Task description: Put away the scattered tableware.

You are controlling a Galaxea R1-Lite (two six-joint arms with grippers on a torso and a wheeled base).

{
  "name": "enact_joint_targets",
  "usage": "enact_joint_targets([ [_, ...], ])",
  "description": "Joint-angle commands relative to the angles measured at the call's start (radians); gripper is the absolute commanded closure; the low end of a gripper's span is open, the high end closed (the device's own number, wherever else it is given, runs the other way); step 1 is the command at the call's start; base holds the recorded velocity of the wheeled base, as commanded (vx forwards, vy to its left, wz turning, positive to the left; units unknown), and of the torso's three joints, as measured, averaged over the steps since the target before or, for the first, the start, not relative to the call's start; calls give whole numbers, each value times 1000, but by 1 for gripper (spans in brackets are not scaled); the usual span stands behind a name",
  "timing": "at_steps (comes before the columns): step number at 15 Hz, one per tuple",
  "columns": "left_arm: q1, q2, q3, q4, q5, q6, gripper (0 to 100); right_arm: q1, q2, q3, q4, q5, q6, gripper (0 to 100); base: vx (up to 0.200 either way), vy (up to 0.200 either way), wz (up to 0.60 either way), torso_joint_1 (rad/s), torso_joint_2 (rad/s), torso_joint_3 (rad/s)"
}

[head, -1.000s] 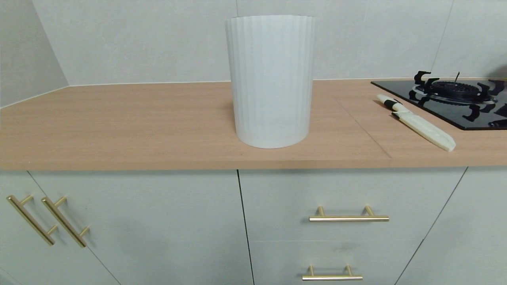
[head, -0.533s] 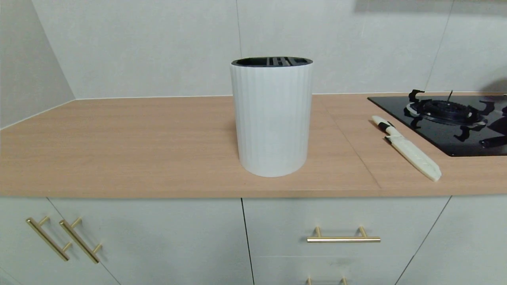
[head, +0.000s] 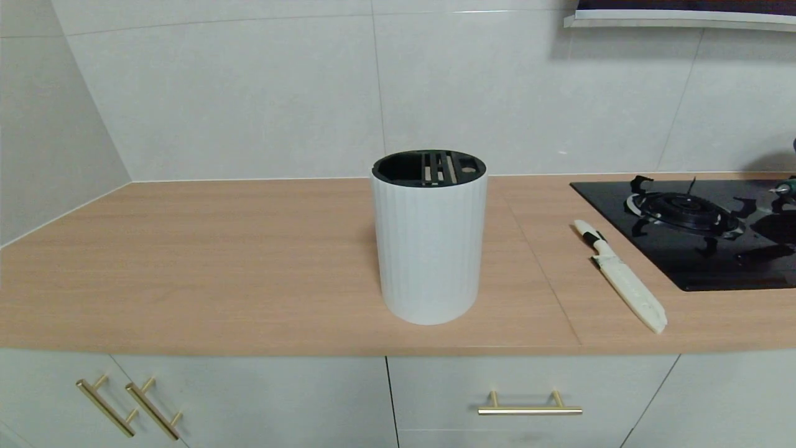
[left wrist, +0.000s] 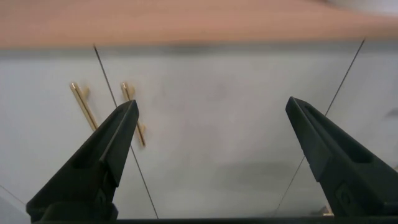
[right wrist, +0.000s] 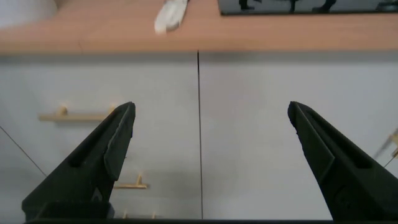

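L pincer point(left wrist: 210, 106): fingers spread wide, nothing btwn them, nothing held. It sits low, pointed at the cabinet fronts point(left wrist: 217, 124) w/o touching them. Straight ahead of it is a pair of slanted brass handles point(left wrist: 84, 106), either side of a door seam and closer to one finger than the other.

R pincer point(right wrist: 210, 109): same condition, spread wide and empty. It also faces the cabinet fronts. A door seam runs ahead btwn its fingers, and a drawer handle point(right wrist: 74, 116) sits ahead near one finger.

Beyond and higher than both pincers is the wood counter point(head: 186, 261).

Knife point(head: 619, 274): pale blade, pale grip w/ a black band. It lies flat on the counter close to the front edge, on the R pincer's side, past that pincer and well apart from it. Blade tip points to the front edge, grip to the back.

Holder point(head: 429, 249): white ribbed cylinder w/ a black slotted top, upright on the counter. It stands to the robot's left of the knife, well apart from it and farther from the R pincer.

Hob point(head: 684, 230): black glass w/ one burner, just beside the knife on its far side. Tiled wall point(head: 249, 93) is farthest from both pincers.
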Motion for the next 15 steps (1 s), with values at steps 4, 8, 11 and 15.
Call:
enact_joint_targets([
  [4, 0, 0, -1, 0, 0, 0, 0, 0, 2, 0, 0, 1, 0, 0, 0, 0, 0, 210, -494, -294],
  [8, 0, 0, 0, 0, 0, 0, 0, 0, 2, 0, 0, 1, 0, 0, 0, 0, 0, 231, -516, -288],
  [11, 0, 0, 0, 0, 0, 0, 0, 0, 2, 0, 0, 1, 0, 0, 0, 0, 0, 248, -543, -290],
  [15, 0, 0, 0, 0, 0, 0, 0, 0, 2, 0, 0, 1, 0, 0, 0, 0, 0, 262, -577, -312],
])
